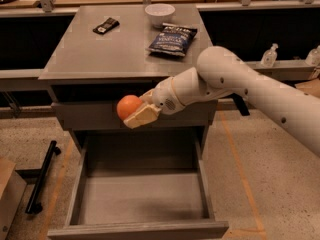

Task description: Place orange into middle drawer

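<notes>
My gripper [134,112] is shut on the orange [128,106], a small round fruit held between pale fingers [142,116]. It hangs in front of the cabinet's shallow upper drawer front [90,116], above the back left part of the open middle drawer [142,199]. That drawer is a deep grey box pulled out toward the camera, its floor bare. The white arm [240,81] reaches in from the right.
On the grey cabinet top [100,49] lie a blue snack bag [172,39], a white bowl [160,13] and a small black object [106,25]. A black bar [42,176] lies on the floor at left. Bottles [269,56] stand at right.
</notes>
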`<state>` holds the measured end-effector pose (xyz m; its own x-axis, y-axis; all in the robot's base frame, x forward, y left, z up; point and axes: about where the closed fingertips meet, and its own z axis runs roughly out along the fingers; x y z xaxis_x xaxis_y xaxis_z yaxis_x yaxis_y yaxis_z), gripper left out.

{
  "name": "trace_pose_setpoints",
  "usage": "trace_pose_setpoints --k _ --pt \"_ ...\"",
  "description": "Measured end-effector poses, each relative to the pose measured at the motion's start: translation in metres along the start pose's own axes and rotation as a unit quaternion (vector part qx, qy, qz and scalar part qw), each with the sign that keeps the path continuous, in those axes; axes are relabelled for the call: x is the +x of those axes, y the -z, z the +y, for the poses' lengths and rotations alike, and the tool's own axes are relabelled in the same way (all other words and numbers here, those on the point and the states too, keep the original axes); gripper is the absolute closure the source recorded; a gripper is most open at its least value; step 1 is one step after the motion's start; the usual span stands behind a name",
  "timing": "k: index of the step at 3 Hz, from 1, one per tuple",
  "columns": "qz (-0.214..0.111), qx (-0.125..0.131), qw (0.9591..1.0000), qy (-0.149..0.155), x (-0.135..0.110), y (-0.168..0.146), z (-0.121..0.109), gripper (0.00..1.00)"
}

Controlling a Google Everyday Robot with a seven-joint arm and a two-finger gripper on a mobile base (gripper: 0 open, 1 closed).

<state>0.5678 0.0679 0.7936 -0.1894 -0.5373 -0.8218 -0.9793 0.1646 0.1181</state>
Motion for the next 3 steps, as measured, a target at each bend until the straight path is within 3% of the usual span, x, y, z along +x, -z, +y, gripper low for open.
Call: trace_pose_setpoints --k 1,2,3 --pt "-0.008 -0.018 0.9998 -0.008 0.06 -0.03 -0.018 1.0" --pt "-0.004 -0.026 0.999 -0.035 0.125 -0.056 -0.033 1.0" --pt "-0.005 -0.031 0.9987 -0.041 0.131 -0.061 -0.032 1.0"
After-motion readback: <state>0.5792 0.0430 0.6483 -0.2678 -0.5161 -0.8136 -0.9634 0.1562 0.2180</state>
